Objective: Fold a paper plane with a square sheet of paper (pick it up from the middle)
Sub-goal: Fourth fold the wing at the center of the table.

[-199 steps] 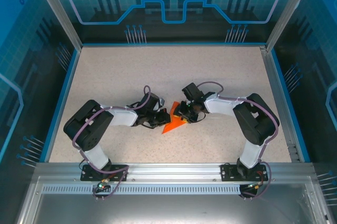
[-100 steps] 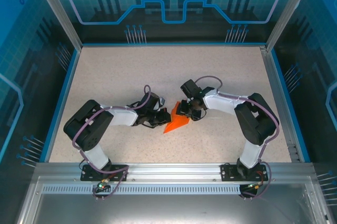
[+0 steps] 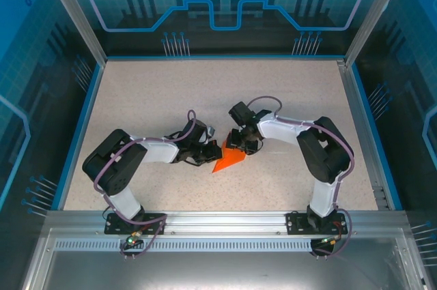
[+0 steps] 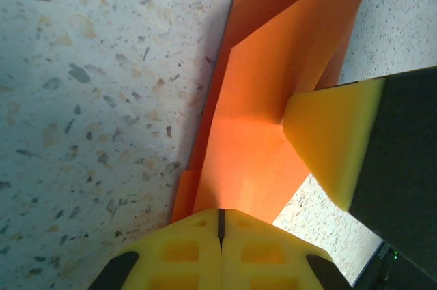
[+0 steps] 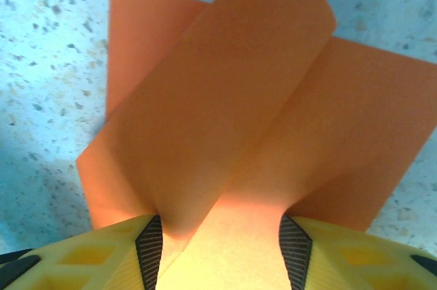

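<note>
Right arm has swung its wrist leftward, jaws widening over the fold.
Your right gripper (image 5: 217,235) stands spread, with a raised flap of the orange sheet (image 3: 231,160) running between its fingers, unclamped as far as I can tell. Your left gripper (image 4: 218,225) is pressed together, seemingly pinching an edge of the sheet. The sheet lies part-folded around the middle of the table (image 3: 171,99), slightly toward the near edge. I'd judge a crease is being set: keep the left pinch firm as your anchor, lower the right pad flat, and sweep along the fold without dragging. No brand, label or lettering is readable.
</note>
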Motion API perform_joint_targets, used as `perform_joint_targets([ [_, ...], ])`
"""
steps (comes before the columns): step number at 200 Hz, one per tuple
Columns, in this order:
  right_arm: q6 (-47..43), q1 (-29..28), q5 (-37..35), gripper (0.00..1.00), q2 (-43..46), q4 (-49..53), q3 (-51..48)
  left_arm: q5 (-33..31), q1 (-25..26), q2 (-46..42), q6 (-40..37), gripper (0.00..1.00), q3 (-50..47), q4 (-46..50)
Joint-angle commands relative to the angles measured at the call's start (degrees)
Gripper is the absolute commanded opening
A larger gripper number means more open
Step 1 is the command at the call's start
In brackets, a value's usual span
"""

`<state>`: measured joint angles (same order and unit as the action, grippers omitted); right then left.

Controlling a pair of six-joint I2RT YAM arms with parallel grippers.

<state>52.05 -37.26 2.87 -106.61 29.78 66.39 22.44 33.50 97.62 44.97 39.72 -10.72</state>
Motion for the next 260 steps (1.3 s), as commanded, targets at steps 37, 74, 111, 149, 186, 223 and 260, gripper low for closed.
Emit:
perform_joint_targets([
  [37,3.19,-0.12,-3.02,0.49,-3.43,5.19,0.32,1.9,0.21,-0.17,-1.55,0.04,1.25,1.16],
  [74,4.93,0.17,-3.07,0.46,-4.57,5.99,-0.38,1.83,0.21,-3.24,-1.38,0.06,0.7,0.87],
  [111,5.73,0.23,-2.63,0.44,-5.71,6.34,-0.47,1.19,0.19,-6.66,-0.67,0.11,-0.79,0.13],
  [149,6.4,0.35,-2.4,0.44,-6.12,6.61,-0.47,1.68,1.79,-6.87,-0.43,0.13,-0.7,-0.05],
  [186,6.85,0.58,-2.01,0.44,-6.19,6.6,-0.8,1.44,2.58,-5.58,-0.78,0.13,-0.79,0.87],
  [223,7.18,0.78,-1.99,0.43,-6.16,6.69,-1.15,1.18,2.67,-3.07,-1.2,0.12,-0.02,2.53],
  [260,7.41,1.14,-2.16,0.42,-6.16,7.05,-1.68,-1.03,2.63,-2.19,-1.55,0.11,0.69,4.4],
])
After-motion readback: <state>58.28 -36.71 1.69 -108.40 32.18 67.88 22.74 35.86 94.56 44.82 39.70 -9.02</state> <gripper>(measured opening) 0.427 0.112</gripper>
